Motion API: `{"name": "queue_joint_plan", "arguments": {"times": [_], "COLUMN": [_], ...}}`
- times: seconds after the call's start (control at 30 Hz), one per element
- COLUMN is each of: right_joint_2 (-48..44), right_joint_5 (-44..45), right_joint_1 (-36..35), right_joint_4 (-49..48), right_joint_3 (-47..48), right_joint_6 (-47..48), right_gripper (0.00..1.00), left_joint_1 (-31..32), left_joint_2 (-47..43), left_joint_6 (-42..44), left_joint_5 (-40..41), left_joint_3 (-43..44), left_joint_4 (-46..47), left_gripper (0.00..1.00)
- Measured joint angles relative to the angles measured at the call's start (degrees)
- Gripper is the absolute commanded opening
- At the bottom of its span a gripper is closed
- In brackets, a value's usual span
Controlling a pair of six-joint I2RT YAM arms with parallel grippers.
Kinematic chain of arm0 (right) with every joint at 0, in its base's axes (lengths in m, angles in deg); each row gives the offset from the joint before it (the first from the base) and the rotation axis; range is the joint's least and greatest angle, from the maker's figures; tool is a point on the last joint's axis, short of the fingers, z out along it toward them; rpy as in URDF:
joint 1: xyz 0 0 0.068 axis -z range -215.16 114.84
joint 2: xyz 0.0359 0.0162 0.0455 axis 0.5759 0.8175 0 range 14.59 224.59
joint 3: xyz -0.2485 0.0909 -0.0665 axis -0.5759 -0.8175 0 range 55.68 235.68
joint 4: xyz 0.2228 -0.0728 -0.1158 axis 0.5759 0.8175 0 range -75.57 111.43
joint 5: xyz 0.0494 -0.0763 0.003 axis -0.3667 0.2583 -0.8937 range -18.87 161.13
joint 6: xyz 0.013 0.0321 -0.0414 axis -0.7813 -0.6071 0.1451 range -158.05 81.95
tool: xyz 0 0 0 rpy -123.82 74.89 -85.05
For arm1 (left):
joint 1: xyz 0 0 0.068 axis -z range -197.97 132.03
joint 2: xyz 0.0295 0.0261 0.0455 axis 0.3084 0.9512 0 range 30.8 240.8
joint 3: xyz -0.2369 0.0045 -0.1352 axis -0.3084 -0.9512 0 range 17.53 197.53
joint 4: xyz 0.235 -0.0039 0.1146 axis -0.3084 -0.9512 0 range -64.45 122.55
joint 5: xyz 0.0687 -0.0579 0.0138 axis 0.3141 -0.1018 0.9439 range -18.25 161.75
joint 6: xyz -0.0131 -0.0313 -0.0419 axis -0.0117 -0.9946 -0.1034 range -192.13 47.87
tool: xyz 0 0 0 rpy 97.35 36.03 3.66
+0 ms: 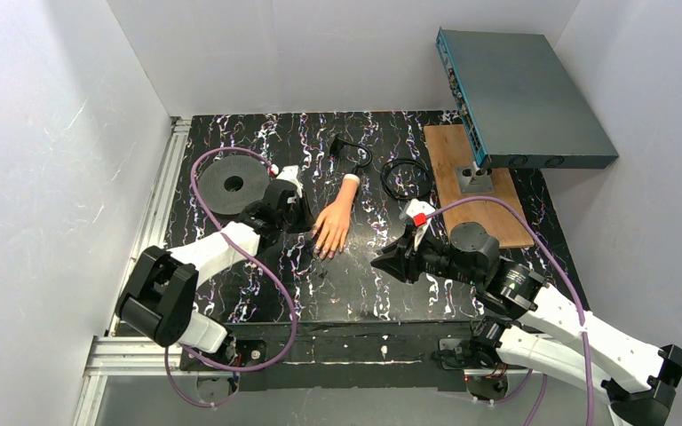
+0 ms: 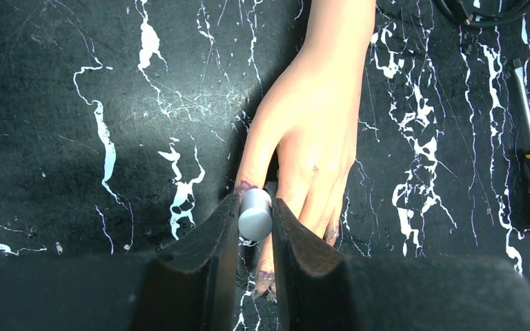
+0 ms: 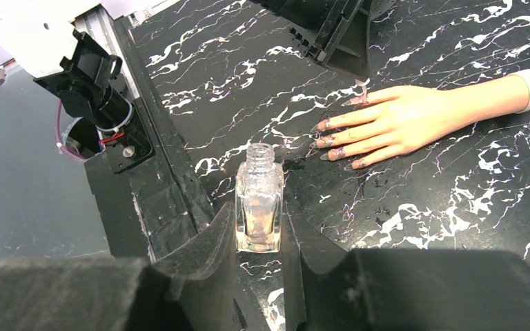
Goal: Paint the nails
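My left arm reaches from the lower left of the top view toward the centre. The left gripper (image 2: 255, 207) is tipped down over the fingers of the mannequin hand (image 1: 335, 222) and closed to a narrow gap on a small grey cap (image 2: 255, 216). The hand lies palm down mid-frame, fingers toward the bottom edge, and the nails (image 3: 322, 125) show purplish smears. My right arm folds in from the lower right, with the right gripper (image 3: 257, 214) pointing left and clamped around an open clear bottle (image 3: 259, 186), held upright near the fingertips.
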Motion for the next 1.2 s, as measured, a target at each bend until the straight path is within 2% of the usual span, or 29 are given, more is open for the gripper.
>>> {"name": "queue_joint_plan", "arguments": {"times": [1.2], "right_joint_2": [0.0], "right_joint_5": [-0.07], "right_joint_1": [0.0], "right_joint_4": [0.0], "right_joint_3": [0.0], "right_joint_6": [-0.02], "right_gripper": [0.01], "left_joint_1": [0.0], "left_joint_2": [-3.39], "left_joint_6": [-0.15], "left_joint_5": [-0.02], "left_joint_3": [-3.98], "left_joint_4": [-1.29], "left_gripper": [0.0]}}
